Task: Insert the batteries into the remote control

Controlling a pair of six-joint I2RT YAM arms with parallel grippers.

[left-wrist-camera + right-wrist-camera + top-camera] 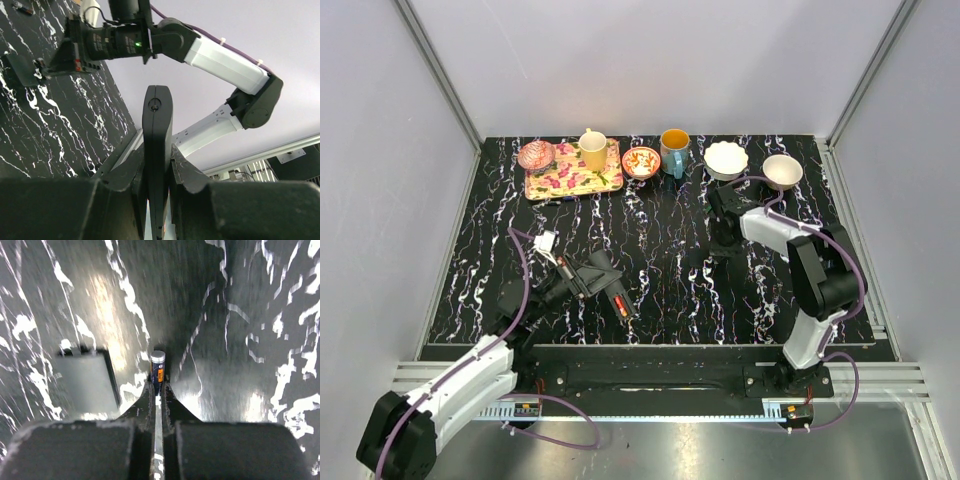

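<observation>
Your left jaws pinch the slim black plastic remote control point(157, 125) (edge-on); right jaws pinch an orange-black cylindrical battery point(157, 369).

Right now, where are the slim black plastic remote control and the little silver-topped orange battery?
The slim black plastic remote control point(157, 145): left wrist view, middle of its narrow side facing the camera.
The little silver-topped orange battery point(157, 372): right wrist view, on its black-and-orange label.
</observation>
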